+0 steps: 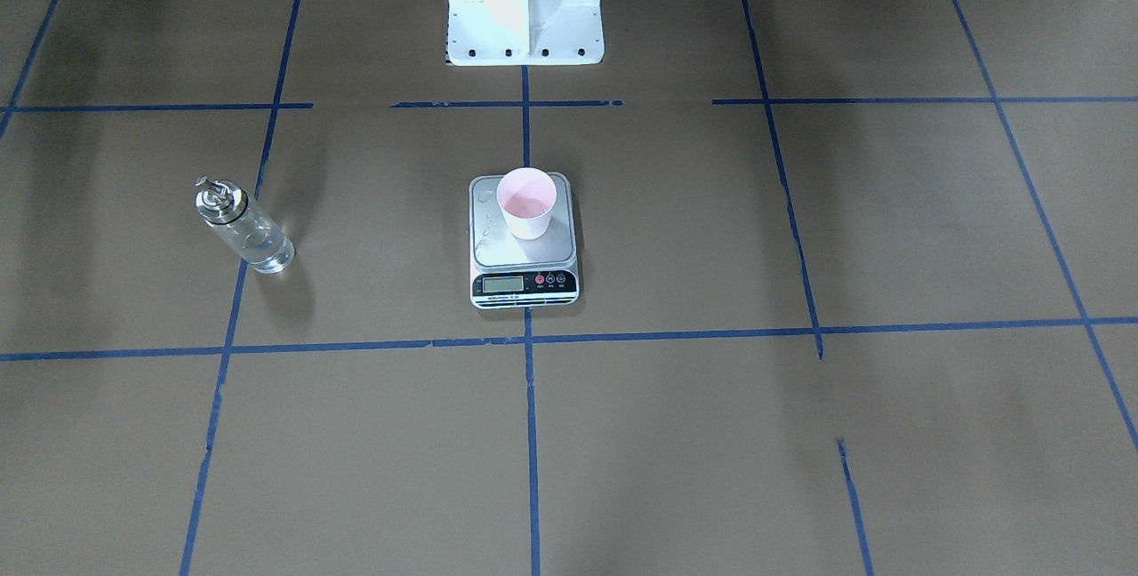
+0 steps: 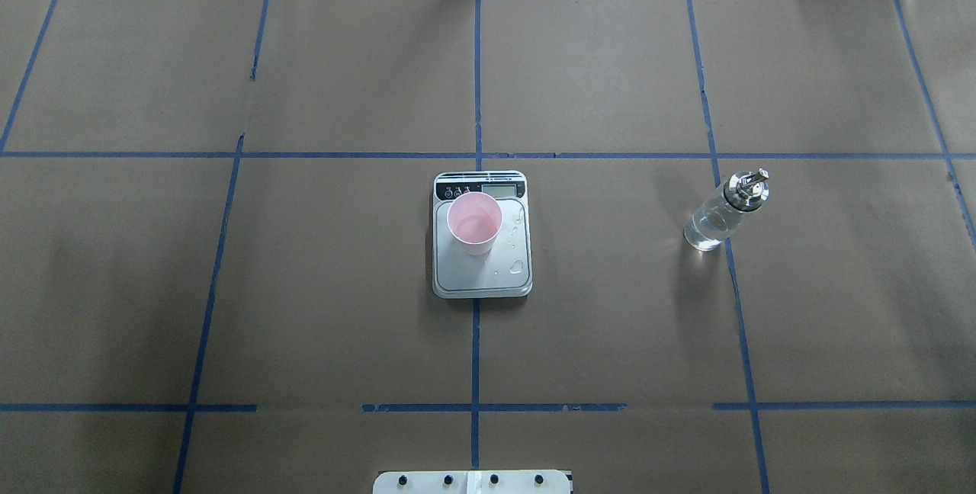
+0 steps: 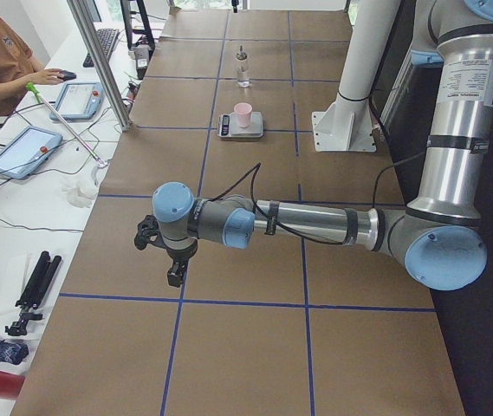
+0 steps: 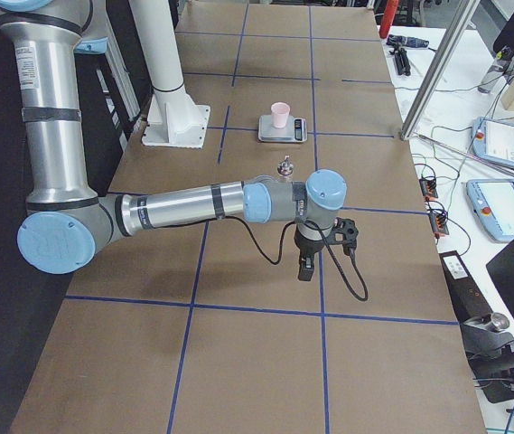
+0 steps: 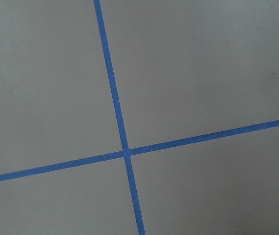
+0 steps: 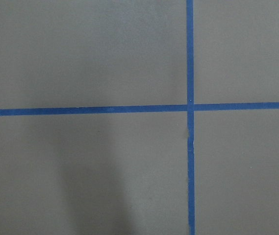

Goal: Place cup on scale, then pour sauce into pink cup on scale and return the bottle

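Standing upright on the scale (image 2: 482,280), the cup (image 2: 474,221) is sitting toward the display end of the steel platform, with clear drops (image 2: 517,267) lying on the bare steel beside it. The bottle (image 2: 724,210) is standing on the counter (image 2: 305,288), well apart from the scale on the robot's right, with sauce (image 2: 705,233) showing in its lower part. The left claw (image 3: 174,276) and right claw (image 4: 305,268) are hanging over the counter's opposite ends, and both are open.

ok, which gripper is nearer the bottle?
Right. The right gripper hangs past the bottle on the robot's right; the left gripper is far off on the other side, beyond the scale.
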You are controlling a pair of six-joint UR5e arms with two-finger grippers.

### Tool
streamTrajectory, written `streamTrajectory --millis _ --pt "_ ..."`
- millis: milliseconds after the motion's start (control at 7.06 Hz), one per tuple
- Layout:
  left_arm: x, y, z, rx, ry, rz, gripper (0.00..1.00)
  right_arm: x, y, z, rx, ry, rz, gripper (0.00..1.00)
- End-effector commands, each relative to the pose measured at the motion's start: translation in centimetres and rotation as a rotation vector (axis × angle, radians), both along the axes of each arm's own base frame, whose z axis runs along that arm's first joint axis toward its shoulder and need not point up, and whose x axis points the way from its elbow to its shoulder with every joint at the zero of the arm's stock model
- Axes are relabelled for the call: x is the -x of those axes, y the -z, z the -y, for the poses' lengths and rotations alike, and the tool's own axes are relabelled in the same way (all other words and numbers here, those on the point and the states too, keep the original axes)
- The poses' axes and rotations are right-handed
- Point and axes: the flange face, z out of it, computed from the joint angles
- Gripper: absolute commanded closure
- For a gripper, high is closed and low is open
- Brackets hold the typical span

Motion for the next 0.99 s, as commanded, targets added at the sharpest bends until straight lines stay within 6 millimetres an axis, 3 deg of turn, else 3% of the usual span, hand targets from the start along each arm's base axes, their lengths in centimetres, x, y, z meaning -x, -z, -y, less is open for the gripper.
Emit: streamTrajectory --millis 0,142,283,425,567,850 --pt "-0.2 -3.6 0.4 0.07 -0.004 0.003 0.0 -2.5 0.1 -0.4 -0.068 0.028 0.003 0.0" --pt "-0.3 -2.6 1.4 0.07 0.014 -0.002 0.0 -3.1 0.7 -1.2 -0.083 0.021 0.002 0.0" --pt "-0.9 -3.4 1.3 0.104 0.02 -0.002 0.0 -3.3 1.4 -1.7 -0.097 0.016 0.0 0.0" --pt "-0.8 -2.5 1.0 0.089 0.018 0.007 0.0 -3.3 0.9 -1.9 -0.095 0.017 -0.008 0.0" --pt "-2.4 -2.6 0.8 0.103 -0.017 0.023 0.0 -3.3 0.8 -1.9 -0.096 0.017 -0.008 0.0" --pt "-2.5 -3.7 -0.8 0.122 -0.179 0.038 0.0 -3.3 0.7 -1.9 -0.092 0.016 -0.008 0.0"
